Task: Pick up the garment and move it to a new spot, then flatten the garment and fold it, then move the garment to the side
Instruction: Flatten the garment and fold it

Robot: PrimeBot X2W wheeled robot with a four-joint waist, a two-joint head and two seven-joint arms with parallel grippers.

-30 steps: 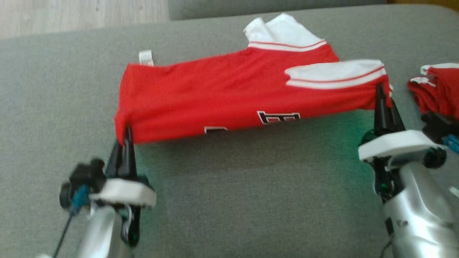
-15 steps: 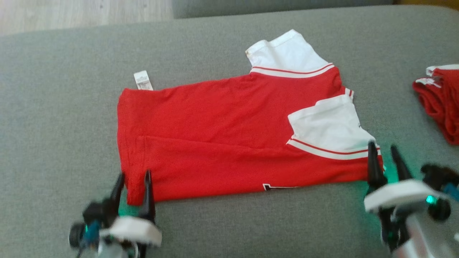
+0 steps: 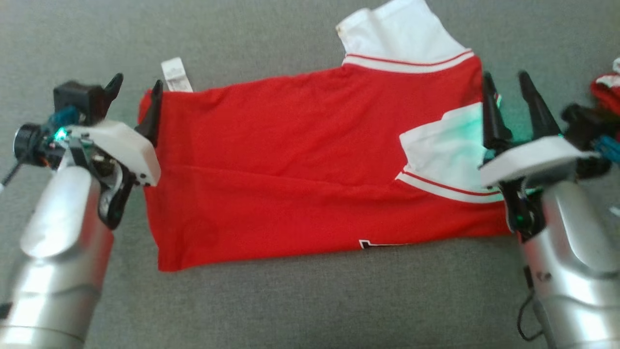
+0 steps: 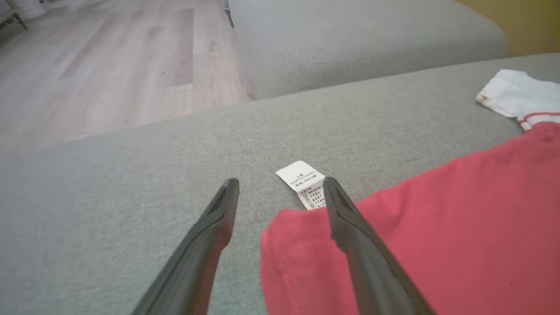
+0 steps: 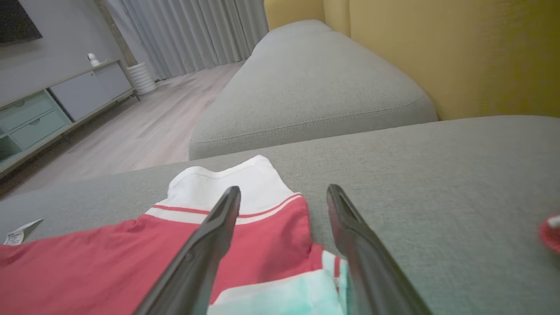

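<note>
The garment point(image 3: 300, 160), a red jersey with white sleeves and striped trim, lies flat on the grey sofa cushion point(image 3: 290, 300), its near long edge folded over. A bit of black-and-white print point(image 3: 382, 244) peeks out at the fold's front edge. Its white label point(image 3: 175, 75) sticks out at the far left corner. My left gripper point(image 3: 136, 92) hovers open over that corner point(image 4: 288, 245), holding nothing. My right gripper point(image 3: 506, 89) stands open above the garment's right end point(image 5: 262, 245), by the folded white sleeve point(image 3: 445, 150), also holding nothing.
A smaller red cloth with white trim point(image 3: 608, 87) lies at the right edge of the cushion. Behind are a second grey cushion point(image 5: 315, 83), a yellow backrest point(image 5: 459, 52) and wooden floor point(image 4: 109, 65) beyond the far left edge.
Both grippers have opened and let go of the garment, which now lies folded over on the cushion. Both arms have moved away from me toward its far edge. The camera has tilted down.
</note>
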